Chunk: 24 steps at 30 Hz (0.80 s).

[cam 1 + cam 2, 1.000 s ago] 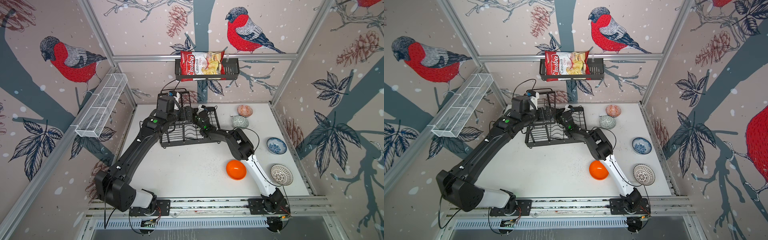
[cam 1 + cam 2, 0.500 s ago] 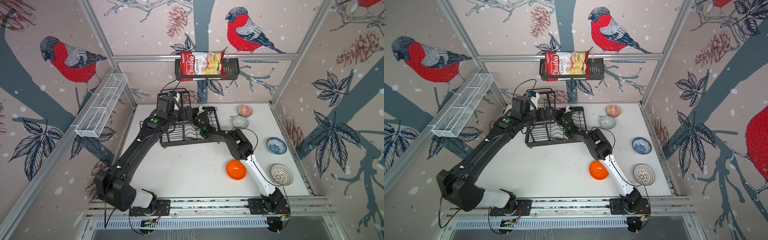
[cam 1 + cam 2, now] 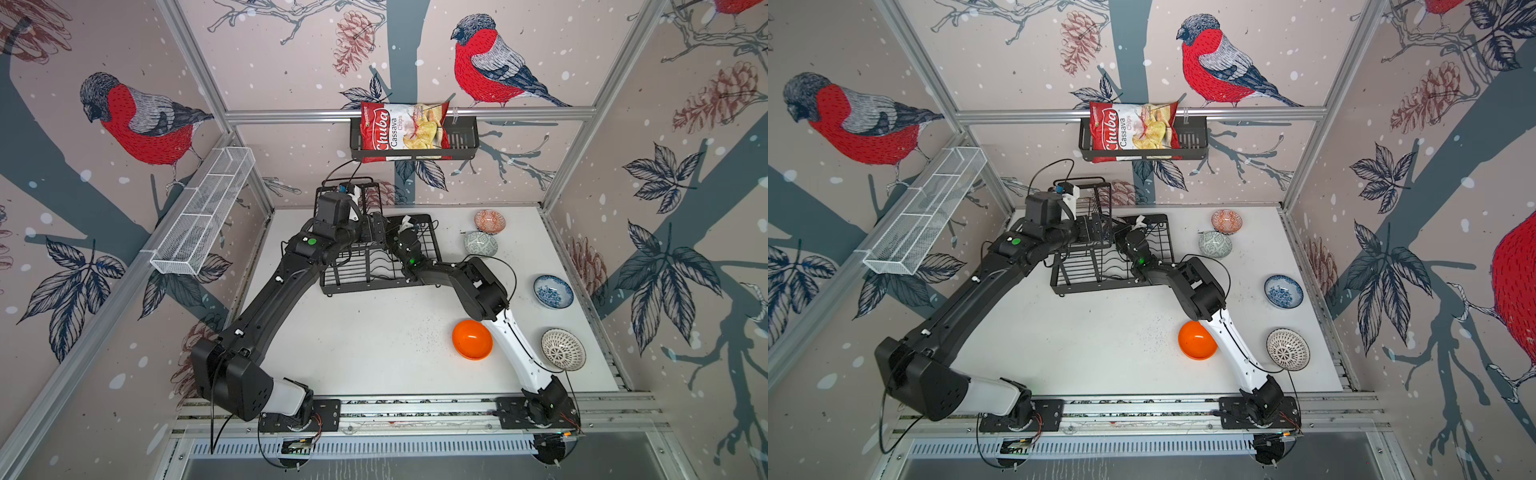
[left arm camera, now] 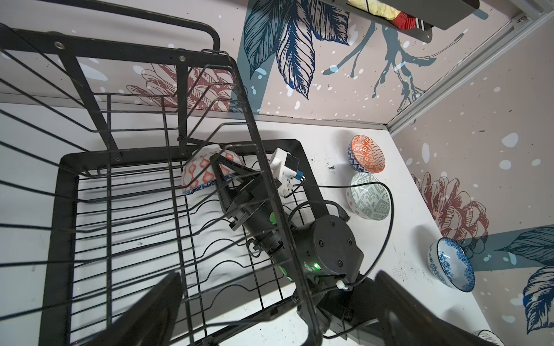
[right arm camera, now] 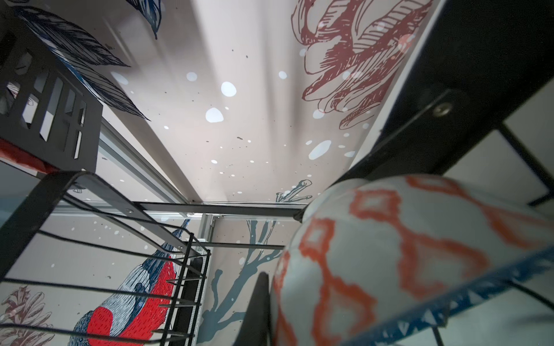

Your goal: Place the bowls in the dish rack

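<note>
The black wire dish rack [image 3: 365, 270] [image 3: 1096, 274] stands at the back of the table. My right gripper [image 4: 223, 167] [image 3: 395, 232] reaches into its lower tier and is shut on the rim of a white bowl with orange-red lattice and a blue band [image 4: 199, 173] [image 5: 389, 254], tilted on edge at the far end. My left gripper [image 4: 278, 314] [image 3: 372, 226] hovers open over the rack's raised basket [image 4: 150, 99], holding nothing. Several bowls sit on the table: orange geometric [image 3: 490, 221], grey-green [image 3: 481, 243], blue-flowered [image 3: 553, 291], dark-lattice [image 3: 563, 354], plain orange [image 3: 472, 339].
A black shelf basket with a chips bag [image 3: 405, 131] hangs on the back wall. A long white mesh basket [image 3: 203, 216] is fixed to the left wall. The right arm's white link [image 3: 515, 349] passes between the plain orange and dark-lattice bowls.
The right arm's elbow has barely moved. Both grippers and the loose bowls look unchanged.
</note>
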{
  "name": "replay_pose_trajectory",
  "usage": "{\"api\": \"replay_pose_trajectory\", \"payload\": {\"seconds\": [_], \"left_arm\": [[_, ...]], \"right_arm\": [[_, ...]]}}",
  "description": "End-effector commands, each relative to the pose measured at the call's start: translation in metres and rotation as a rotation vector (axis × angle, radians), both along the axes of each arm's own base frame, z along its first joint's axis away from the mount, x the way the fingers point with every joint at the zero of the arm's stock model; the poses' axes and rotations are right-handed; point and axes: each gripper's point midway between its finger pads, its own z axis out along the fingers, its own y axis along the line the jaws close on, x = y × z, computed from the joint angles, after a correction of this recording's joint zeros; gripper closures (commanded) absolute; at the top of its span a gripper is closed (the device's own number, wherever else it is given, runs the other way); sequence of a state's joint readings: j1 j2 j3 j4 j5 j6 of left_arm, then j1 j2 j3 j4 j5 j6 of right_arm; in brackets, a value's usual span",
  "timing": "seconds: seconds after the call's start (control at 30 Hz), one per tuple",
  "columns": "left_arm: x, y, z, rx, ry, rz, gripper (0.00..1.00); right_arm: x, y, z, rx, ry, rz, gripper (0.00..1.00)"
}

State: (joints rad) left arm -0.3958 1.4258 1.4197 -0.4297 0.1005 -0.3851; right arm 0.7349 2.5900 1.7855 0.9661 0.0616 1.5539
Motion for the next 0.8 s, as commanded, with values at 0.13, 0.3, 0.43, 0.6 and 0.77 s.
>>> {"api": "replay_pose_trajectory", "payload": {"seconds": [0.13, 0.3, 0.43, 0.6, 0.77], "left_arm": [[0.001, -0.002, 0.003, -0.005, -0.010, -0.008, 0.01], [0.001, -0.002, 0.003, -0.006, -0.010, -0.008, 0.02], [0.001, -0.002, 0.003, -0.007, -0.011, -0.007, 0.01], [0.000, -0.002, 0.003, -0.009, -0.011, -0.010, 0.01], [0.001, -0.004, 0.004, -0.016, -0.010, -0.014, 0.02]], "right_arm": [[0.003, -0.007, -0.009, 0.042, 0.091, -0.053, 0.96], [0.000, -0.008, -0.015, 0.046, 0.116, -0.059, 0.94], [0.000, -0.008, -0.017, 0.052, 0.132, -0.064, 0.92], [0.000, -0.007, -0.016, 0.066, 0.145, -0.061, 0.88], [0.001, -0.008, -0.012, 0.072, 0.139, -0.060, 0.86]]}}
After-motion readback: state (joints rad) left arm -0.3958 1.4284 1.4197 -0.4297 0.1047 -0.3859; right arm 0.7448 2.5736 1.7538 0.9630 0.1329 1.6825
